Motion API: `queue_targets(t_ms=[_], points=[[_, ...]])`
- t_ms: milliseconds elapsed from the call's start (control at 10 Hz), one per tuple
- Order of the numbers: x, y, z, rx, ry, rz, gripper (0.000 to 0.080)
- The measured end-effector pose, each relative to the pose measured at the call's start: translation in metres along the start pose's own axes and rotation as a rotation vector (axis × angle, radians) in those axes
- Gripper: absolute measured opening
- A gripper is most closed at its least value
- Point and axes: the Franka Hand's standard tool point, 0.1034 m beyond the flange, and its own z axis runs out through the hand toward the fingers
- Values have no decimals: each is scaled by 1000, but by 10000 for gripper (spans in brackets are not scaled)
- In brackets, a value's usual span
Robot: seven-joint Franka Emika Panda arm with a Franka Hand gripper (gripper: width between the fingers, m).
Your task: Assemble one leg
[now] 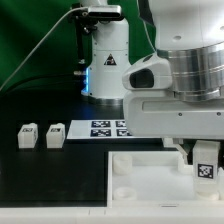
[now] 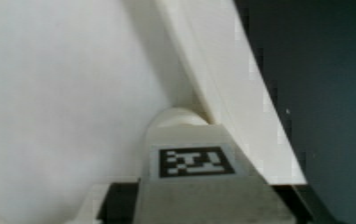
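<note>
My gripper is shut on a leg, a small white blocky peg with its black-and-white tag facing the camera. I hold it upright over the exterior view's right part of the large white tray-like piece. In the wrist view the leg sits between my fingers, its far end close to the tray piece's raised rim. I cannot tell whether it touches. The gripper grips the leg's sides. Two more legs lie on the table at the exterior view's left.
The marker board lies flat behind the tray piece, in front of the arm's white base. A black table and a green backdrop surround the scene. The arm's bulk hides the back right.
</note>
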Motion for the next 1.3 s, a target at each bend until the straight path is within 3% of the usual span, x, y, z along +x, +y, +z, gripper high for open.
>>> queue_targets(t_ms=[200, 300, 700, 1000, 1300], points=[[-1, -3, 2, 46, -21, 421, 294], [-3, -8, 5, 87, -10, 609, 294], [-8, -13, 6, 86, -18, 752, 294], [-6, -10, 6, 73, -2, 531, 607], [-8, -10, 2, 12, 55, 76, 648]])
